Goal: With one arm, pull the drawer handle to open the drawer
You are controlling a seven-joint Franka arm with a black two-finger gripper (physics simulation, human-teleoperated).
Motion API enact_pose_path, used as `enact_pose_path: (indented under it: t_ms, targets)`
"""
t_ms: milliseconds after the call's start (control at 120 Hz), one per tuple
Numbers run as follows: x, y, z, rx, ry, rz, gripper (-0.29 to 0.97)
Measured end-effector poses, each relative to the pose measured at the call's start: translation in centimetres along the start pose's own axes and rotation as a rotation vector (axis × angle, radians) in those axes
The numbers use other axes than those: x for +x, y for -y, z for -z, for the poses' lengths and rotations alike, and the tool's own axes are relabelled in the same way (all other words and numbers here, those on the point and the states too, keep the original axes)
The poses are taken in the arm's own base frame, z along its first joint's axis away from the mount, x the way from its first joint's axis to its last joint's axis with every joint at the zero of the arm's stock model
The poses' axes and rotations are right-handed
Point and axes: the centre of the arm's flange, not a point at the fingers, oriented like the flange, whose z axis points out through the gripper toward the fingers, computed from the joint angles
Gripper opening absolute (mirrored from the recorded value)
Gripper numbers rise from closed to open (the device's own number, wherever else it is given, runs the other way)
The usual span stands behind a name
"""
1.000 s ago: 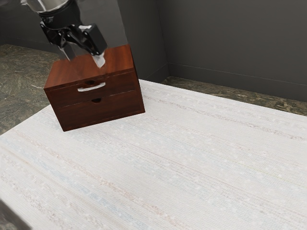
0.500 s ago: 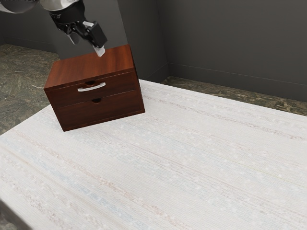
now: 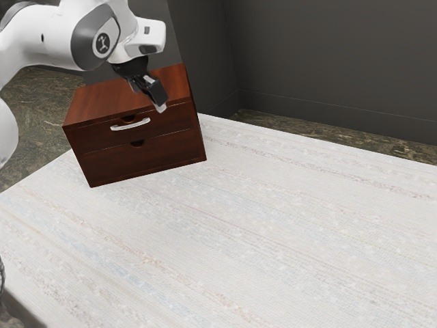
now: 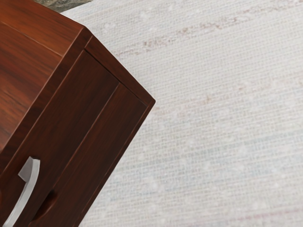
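The end effector (image 3: pixel 160 105) is hovering at the cabinet's (image 3: pixel 147 154) top front edge, holding nothing; its opening cannot be determined. The drawer handle (image 3: pixel 130 124) is sitting just below it, on the closed drawer (image 3: pixel 167 117). Compared with the earlier frame, it is descending forward from above the cabinet.

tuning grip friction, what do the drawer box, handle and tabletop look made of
Drawer box: reddish-brown wood, smooth satin finish, grain streaks visible. Handle: pale grey bar, probably metal, possibly plastic. Tabletop: whitish, matte, fine streaked weave; cloth or whitewashed wood, unclear.

Arm (image 3: pixel 63 42) bent; pincer (image 3: pixel 158 101) angled downward
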Motion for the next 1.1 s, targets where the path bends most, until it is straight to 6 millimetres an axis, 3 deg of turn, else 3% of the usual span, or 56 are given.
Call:
enact_pose_path:
  t_ms: [150,242,375,575,1100]
  targets:
    - [0.0,1.6,-2.4,0.015,-0.008,-0.064,0.68]
    - [-1.0,3.8,-4.4,0.032,0.019,-0.082,0.68]
    - [-1.6,5.6,-6.9,0.051,0.053,-0.140,0.68]
    - [-2.7,7.4,-8.0,0.059,0.070,-0.214,0.68]
    - [-4.6,7.4,-10.7,0.007,0.142,-0.391,0.68]
